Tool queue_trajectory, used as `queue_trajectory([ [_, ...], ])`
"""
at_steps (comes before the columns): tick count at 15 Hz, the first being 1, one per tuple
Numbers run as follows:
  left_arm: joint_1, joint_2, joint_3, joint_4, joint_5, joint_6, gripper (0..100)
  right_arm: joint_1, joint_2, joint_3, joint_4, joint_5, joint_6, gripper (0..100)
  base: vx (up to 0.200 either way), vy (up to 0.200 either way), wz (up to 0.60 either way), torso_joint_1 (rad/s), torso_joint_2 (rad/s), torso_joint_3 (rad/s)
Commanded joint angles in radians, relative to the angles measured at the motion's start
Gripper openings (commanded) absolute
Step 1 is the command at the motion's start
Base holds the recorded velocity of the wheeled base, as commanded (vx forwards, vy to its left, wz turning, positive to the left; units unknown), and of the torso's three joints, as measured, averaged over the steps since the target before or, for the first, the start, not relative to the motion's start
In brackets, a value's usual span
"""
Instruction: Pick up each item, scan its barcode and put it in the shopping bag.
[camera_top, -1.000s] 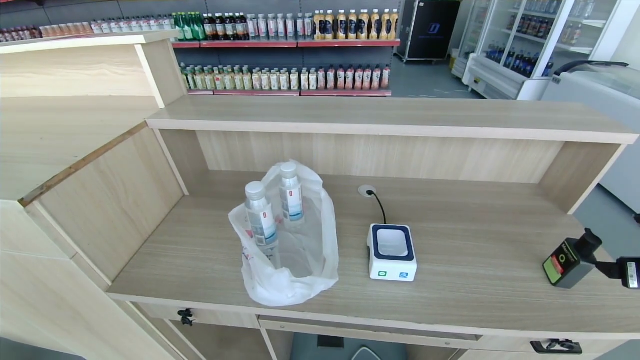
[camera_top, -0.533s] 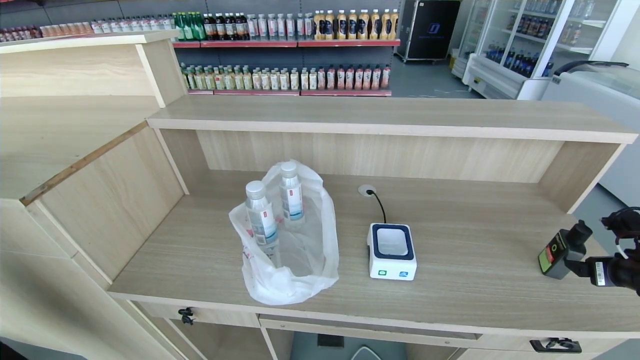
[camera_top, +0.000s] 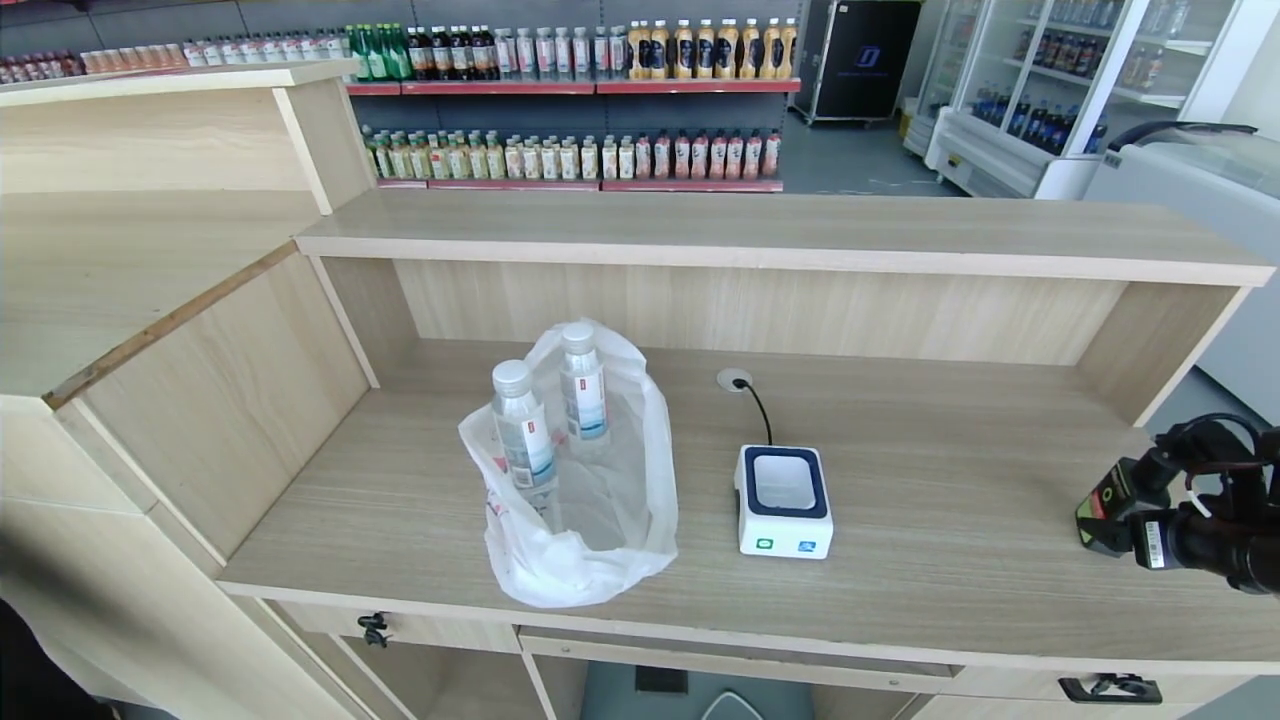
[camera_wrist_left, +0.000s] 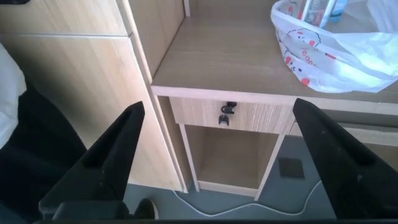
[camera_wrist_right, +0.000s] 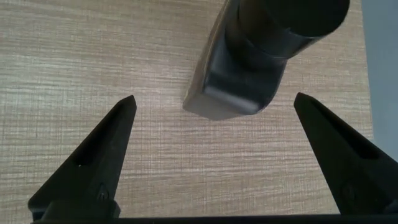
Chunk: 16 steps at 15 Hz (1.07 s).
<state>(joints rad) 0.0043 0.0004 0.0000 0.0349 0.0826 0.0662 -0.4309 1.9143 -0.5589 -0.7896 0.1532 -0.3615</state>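
At the worktop's (camera_top: 950, 520) right edge, the right gripper (camera_wrist_right: 214, 102) is holding its jaws apart around a dark bottle (camera_wrist_right: 249, 68), not gripping. An off-centre close is risking toppling it overboard. The left gripper (camera_wrist_left: 217, 106), jaws apart, is hanging above worktop height in front of the front-left corner near the shopping bag (camera_top: 570, 500).

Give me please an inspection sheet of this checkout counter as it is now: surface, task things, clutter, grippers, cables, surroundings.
Surface: light wooden counter, no spills seen.
Job's things: white plastic shopping bag stands open; front bottle and back bottle stand upright inside it. Barcode scanner sits to the right of the bag. Dark bottle with a black cap is near the counter's right edge.
Clutter: nothing seen.
Grippers: right gripper is open at the dark bottle, not gripping it. Left gripper is open, high before the counter's drawer.
Cables: black cable runs from the scanner to a hole in the counter.
Surroundings: drink shelves, glass-door fridges.
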Motion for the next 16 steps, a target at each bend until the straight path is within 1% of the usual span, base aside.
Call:
queue_trajectory([
  [1,0.0,0.0,0.0,0.0,0.0,0.0,100,0.024,0.023,-0.013,-0.019,0.0,0.036,100,0.0,0.0,0.0,0.0,0.0,0.0],
  [3,0.0,0.0,0.0,0.0,0.0,0.0,100,0.043,0.057,-0.019,-0.069,0.0,0.067,100,0.0,0.0,0.0,0.0,0.0,0.0],
  [10,0.0,0.0,0.0,0.0,0.0,0.0,100,0.08,0.173,-0.039,-0.231,-0.003,0.067,100,0.0,0.0,0.0,0.0,0.0,0.0],
  [12,0.0,0.0,0.0,0.0,0.0,0.0,100,0.08,0.189,-0.064,-0.246,-0.003,0.067,100,0.0,0.0,0.0,0.0,0.0,0.0],
  [16,0.0,0.0,0.0,0.0,0.0,0.0,100,0.077,0.189,-0.073,-0.247,-0.001,0.072,100,0.0,0.0,0.0,0.0,0.0,0.0],
])
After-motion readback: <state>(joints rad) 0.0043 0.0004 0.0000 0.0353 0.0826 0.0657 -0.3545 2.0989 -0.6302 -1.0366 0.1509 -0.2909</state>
